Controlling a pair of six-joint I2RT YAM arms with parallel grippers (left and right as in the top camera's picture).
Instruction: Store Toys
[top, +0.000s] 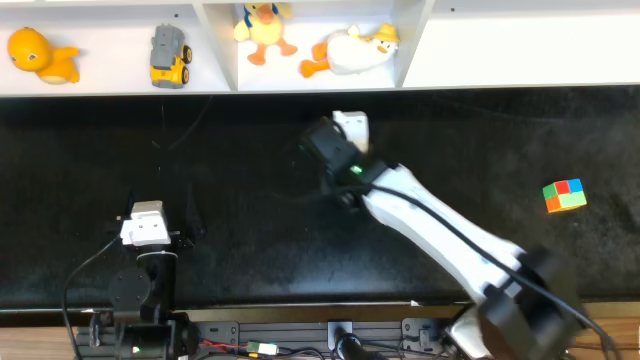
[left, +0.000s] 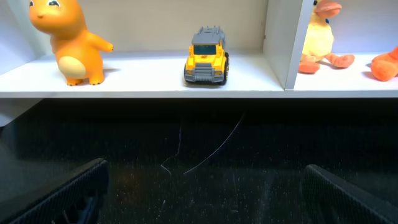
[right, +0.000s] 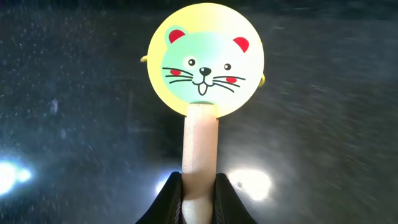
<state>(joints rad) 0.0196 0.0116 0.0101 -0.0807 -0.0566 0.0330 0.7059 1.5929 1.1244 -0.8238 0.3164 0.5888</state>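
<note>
My right gripper is shut on the wooden handle of a round cat-face rattle toy, held above the black tabletop. From above, the right gripper sits near the table's middle, a little in front of the white shelf. On the shelf stand an orange figure, a yellow toy truck, a yellow duck plush and a white duck plush. My left gripper is open and holds nothing; it faces the truck and the orange figure from low at the front left.
A multicoloured cube lies on the black mat at the far right. The shelf's right compartment holds no toys. Upright dividers split the shelf. Cables run along the table's front edge.
</note>
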